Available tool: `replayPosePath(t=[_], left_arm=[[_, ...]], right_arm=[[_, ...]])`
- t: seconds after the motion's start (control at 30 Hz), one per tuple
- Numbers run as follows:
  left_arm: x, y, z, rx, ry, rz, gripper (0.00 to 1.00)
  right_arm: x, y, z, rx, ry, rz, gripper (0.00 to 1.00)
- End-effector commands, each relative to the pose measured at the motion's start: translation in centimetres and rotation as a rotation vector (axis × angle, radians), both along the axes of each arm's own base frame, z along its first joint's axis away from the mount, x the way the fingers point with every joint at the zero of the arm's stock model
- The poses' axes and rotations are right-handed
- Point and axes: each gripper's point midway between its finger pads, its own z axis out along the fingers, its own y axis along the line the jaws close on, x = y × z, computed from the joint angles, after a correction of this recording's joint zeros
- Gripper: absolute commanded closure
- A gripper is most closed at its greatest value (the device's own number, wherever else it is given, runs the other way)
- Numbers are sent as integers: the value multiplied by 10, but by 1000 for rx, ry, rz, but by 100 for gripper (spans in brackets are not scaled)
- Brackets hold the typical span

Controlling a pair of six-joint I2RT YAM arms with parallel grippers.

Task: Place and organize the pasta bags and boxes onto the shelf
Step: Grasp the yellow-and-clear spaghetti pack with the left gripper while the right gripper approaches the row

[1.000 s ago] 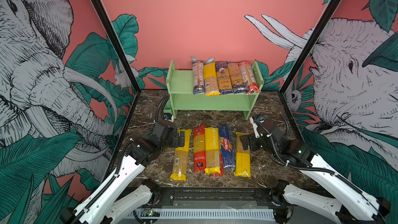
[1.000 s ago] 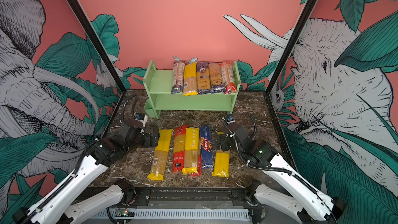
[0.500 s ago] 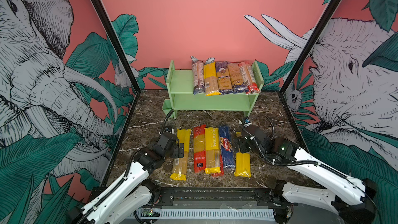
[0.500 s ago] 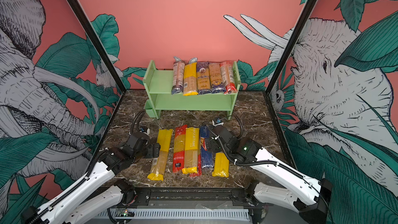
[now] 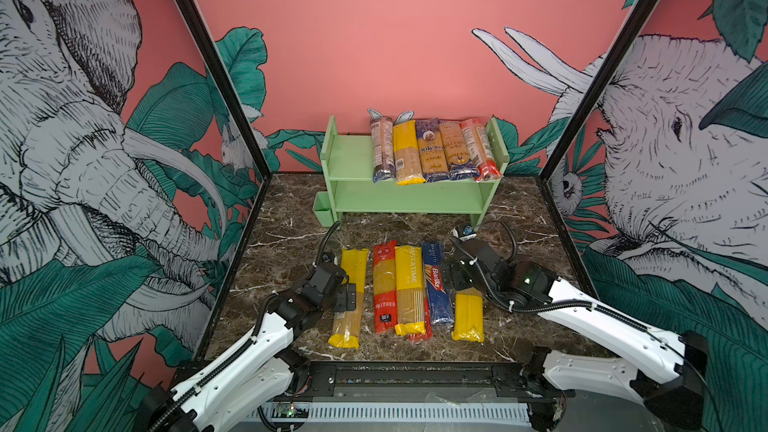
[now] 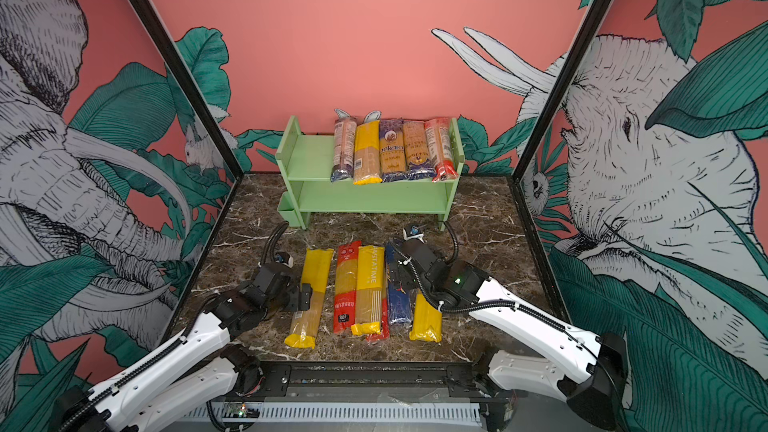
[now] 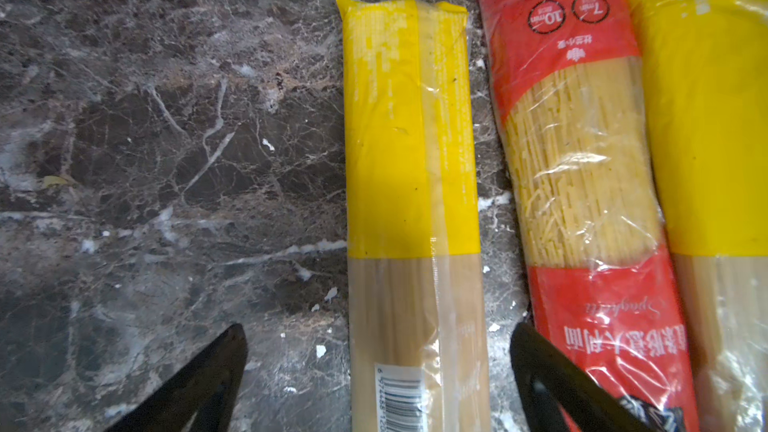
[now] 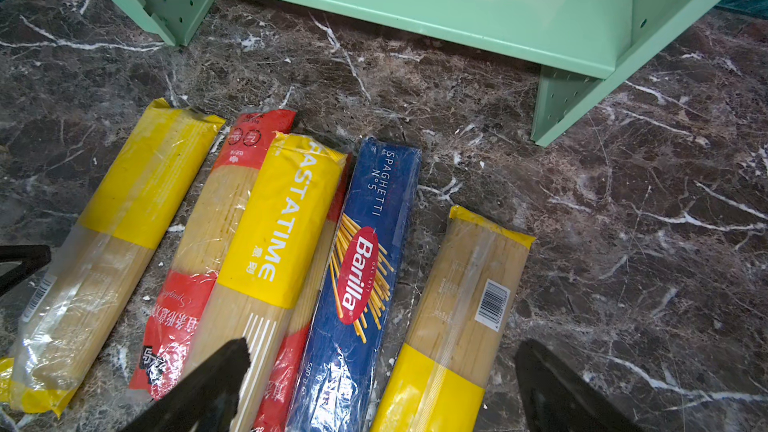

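Fingers of left gripper (image 7: 378, 326) stand wide astride leftmost yellow pack (image 5: 354, 268); right gripper (image 5: 455, 280) spreads equally wide over rightmost yellow pack (image 5: 468, 313), only the left seemingly aligned lengthwise for grasping. Five packs (image 5: 430, 149) fill far shelf (image 5: 353, 155); others line near counter (image 5: 291, 251).

shelf (image 5: 353, 155): 1 | shelved pasta packs (image 5: 432, 147): 5 | loose pasta packs (image 5: 409, 284): 6

left fingers (image 7: 216, 367): pulled nearer, straddling leftmost yellow pack (image 5: 353, 263) | right fingers (image 8: 216, 376): shifted inward over rightmost yellow pack (image 5: 468, 313)
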Motion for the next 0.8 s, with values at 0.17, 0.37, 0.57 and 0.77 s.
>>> replayPosePath(t=[0.17,0.37,0.57,0.77], left_arm=[[-2,-11,-30,26,80,-2,1],[2,-25,-38,62,95,-29,1],[2,-28,-62,148,176,-30,1],[0,-29,-89,187,245,-8,2]], right_arm=[[6,10,-4,6,-8,11,1],[2,1,-7,-6,-8,4,1],[-1,-13,-12,6,-13,-14,1],[-3,-26,-17,-4,-6,-24,1]])
